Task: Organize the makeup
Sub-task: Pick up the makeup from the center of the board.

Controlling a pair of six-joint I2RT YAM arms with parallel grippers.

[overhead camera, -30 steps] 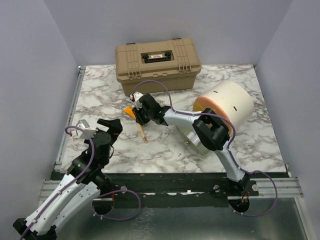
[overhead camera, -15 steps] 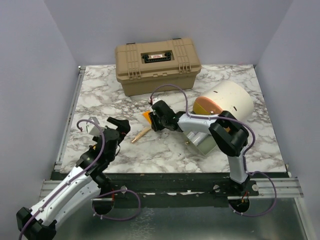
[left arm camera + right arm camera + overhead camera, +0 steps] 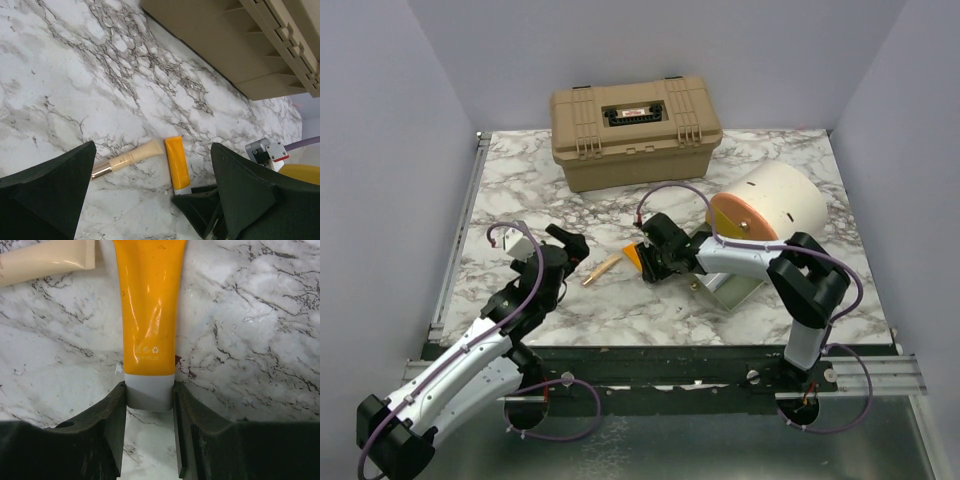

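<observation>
The left gripper (image 3: 152, 146) stands wide open with nothing between its fingers (image 3: 55, 190), hanging well above the marble table (image 3: 510, 190). Just ahead of it, in the gap its fingers frame, lies the pale tube (image 3: 127, 159), gold end nearest the left finger. The orange tube (image 3: 177, 162) lies just past that, to the gripper's right. The flat ends of the two tubes are close together; the left wrist view does not settle whether they touch.

The right gripper (image 3: 149, 390) is closed on the orange tube's white cap (image 3: 149, 392). Both fingers (image 3: 112, 430) press the cap's sides, and the orange body points straight away from the hand. The tube seems to lie flat on the marble rather than hang clear of it, though the wrist view is too close to be sure. The pale tube's end shows beyond the fingertips, off to the hand's left.

Farther back, well beyond both grippers, the tan hard case (image 3: 636, 130) sits shut at the table's far edge. The cream-and-orange round pouch (image 3: 770, 205) lies on its side behind the right arm.
</observation>
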